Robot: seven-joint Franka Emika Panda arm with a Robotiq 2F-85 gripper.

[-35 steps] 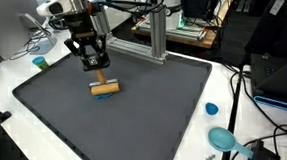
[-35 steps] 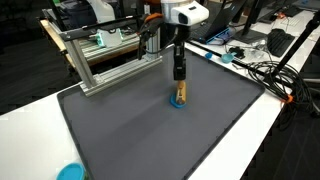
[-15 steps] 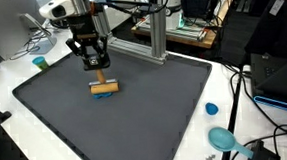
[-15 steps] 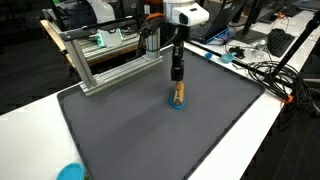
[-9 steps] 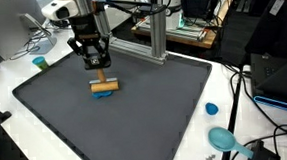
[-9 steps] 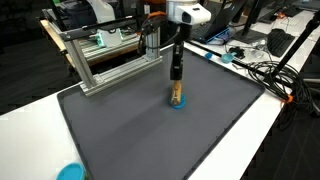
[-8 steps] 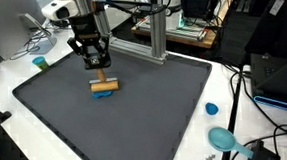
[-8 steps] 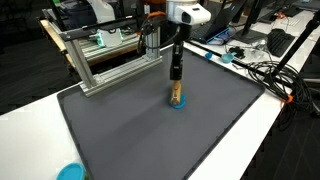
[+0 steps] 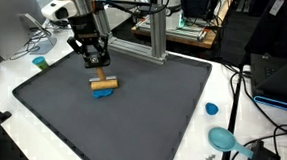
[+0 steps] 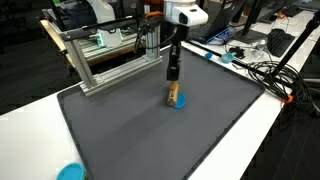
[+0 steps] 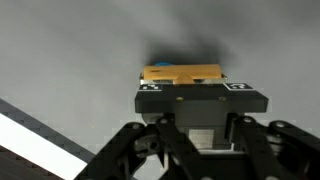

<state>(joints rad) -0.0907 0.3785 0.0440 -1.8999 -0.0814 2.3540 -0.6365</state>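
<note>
Fingers (image 10: 171,72) hang point-down, closed on the upright handle of a wooden roller. Their spread on it cannot be told: both exterior views are too small, and the wrist view shows only linkage and a dark bar across its lower half.

The roller is held at a flattened piece of blue dough (image 9: 106,93), towards the rear of the dark mat (image 9: 136,116) on the white table (image 9: 9,86).

Risks, as judged:
- The roller is held by its handle, not resting loose on the dough. A descent that lands off-centre could bring it down beside the dough.

Differences between views:
- The wrist view alone shows the roller (image 11: 182,75) squarely ahead, long side across the frame, but gives no height.
- Both exterior views show the handle running up into the fingers.
- In an exterior view the roller (image 9: 104,85) is broadside; elsewhere it is end-on.
- The frame (image 10: 110,58), cap (image 9: 211,109) and cup (image 9: 40,63) stand well apart, outside the wrist view.
</note>
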